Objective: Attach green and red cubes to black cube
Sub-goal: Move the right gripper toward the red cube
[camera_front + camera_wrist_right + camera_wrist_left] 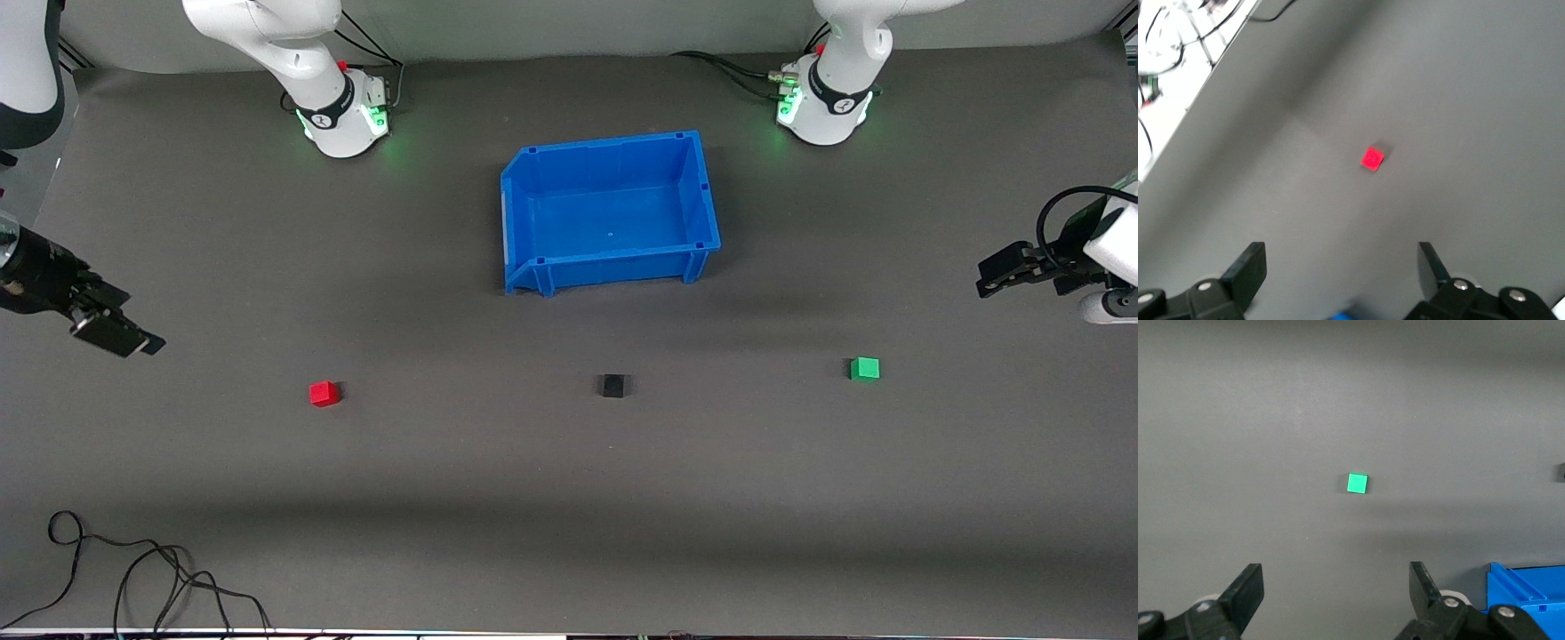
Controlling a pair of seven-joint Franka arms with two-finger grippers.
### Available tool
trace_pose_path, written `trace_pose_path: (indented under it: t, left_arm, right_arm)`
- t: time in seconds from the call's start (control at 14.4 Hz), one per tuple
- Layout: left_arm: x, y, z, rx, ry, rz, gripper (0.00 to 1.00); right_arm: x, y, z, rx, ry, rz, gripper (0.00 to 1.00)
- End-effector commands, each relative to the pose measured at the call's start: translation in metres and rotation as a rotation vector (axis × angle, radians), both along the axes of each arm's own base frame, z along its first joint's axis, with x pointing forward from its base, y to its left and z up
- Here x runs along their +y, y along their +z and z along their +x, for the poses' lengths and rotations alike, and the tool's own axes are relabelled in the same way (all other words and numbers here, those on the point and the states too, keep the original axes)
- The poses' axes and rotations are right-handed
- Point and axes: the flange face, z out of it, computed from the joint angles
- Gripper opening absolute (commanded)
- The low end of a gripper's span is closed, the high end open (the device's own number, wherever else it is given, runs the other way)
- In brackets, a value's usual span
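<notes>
On the grey mat, black cube (pixel 613 385) sits nearer the front camera than the blue bin (pixel 702 191), between red cube (pixel 324 393) and green cube (pixel 864 368), all well apart. Left gripper (pixel 985 277) and right gripper (pixel 120 333) hover wide open, empty, each over its own table end.

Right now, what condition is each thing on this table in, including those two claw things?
red cube: loose on the table toward the right arm's end, untouched.
black cube: alone between the coloured cubes, nothing attached.
green cube: loose toward the left arm's end, untouched.
blue bin: upright, empty.
left gripper: jaws open, holding nothing.
right gripper: jaws open, holding nothing.
</notes>
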Motion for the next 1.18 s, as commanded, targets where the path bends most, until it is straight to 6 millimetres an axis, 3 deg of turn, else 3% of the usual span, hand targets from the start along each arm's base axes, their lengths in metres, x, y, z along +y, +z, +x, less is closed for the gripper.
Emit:
trace_pose_path:
  t: [0.0, 0.14, 0.42, 1.11]
  left_arm:
    - [-0.001, 0.003, 0.000, -0.004, -0.017, -0.011, 0.97]
    - [-0.001, 0.003, 0.000, -0.003, -0.016, -0.011, 0.97]
    - [-0.004, 0.001, 0.001, -0.001, -0.020, -0.011, 0.98]
    - [-0.005, 0.000, 0.001, 0.000, -0.023, -0.011, 0.98]
  right_arm:
    - [-0.002, 0.005, 0.009, 0.045, -0.297, 0.081, 1.00]
    - [-0.004, -0.003, 0.013, 0.080, -0.403, 0.115, 1.00]
    - [-0.025, -0.043, 0.025, 0.158, -0.466, 0.178, 1.00]
    - [-0.024, -0.155, 0.065, 0.241, -0.435, 0.216, 1.00]
